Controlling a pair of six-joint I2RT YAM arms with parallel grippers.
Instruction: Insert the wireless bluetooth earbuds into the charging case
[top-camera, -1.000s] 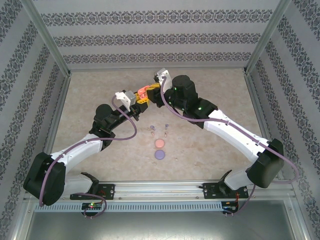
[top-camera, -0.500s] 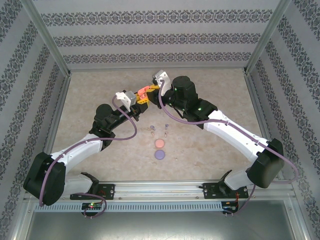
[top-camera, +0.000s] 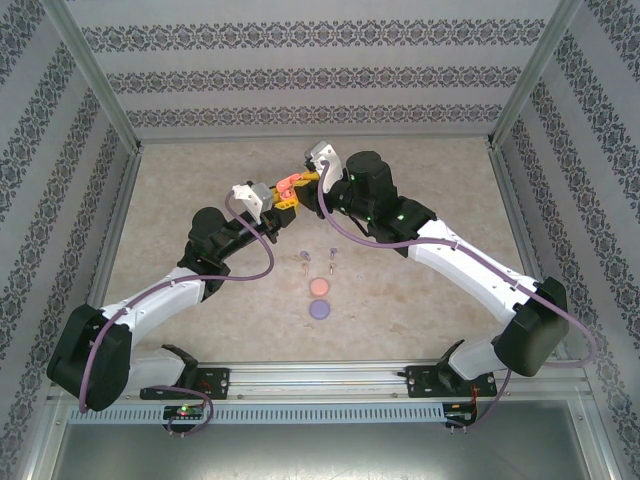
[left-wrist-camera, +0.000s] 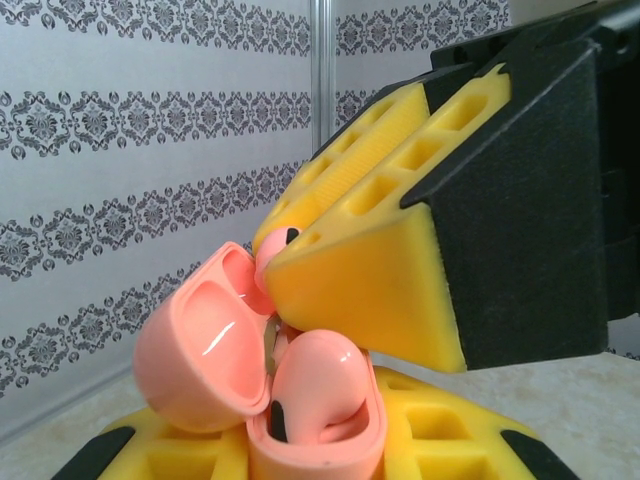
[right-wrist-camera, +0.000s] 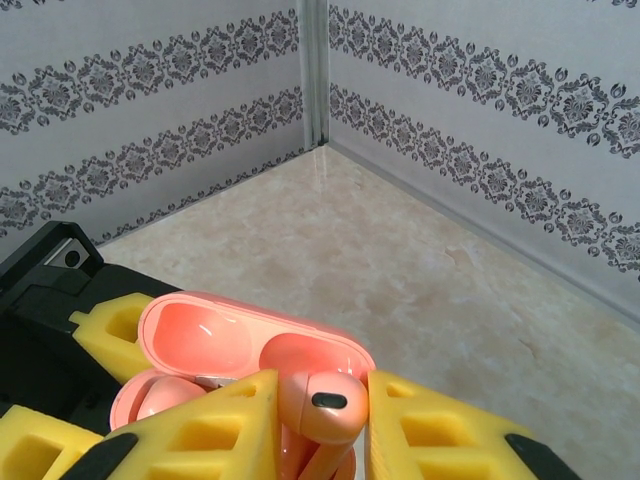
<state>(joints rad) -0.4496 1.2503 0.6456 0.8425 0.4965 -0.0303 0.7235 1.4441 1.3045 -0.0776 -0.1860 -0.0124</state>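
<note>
**Small closing movements at the meeting point of the two arms**

Over the past second the right arm has made slight adjustments only. In the top view, the right gripper (top-camera: 306, 180), which carries a coral earbud (right-wrist-camera: 322, 400), has eased a little nearer to the arm bases and toward the left arm. The white camera housing (top-camera: 324, 155) on its wrist now sits marginally lower in the picture. The left gripper (top-camera: 277, 196) has stayed where it was, as has its own white housing (top-camera: 245, 190). The coral charging case (top-camera: 289, 183) held by the left gripper has stayed in place with it.
</note>
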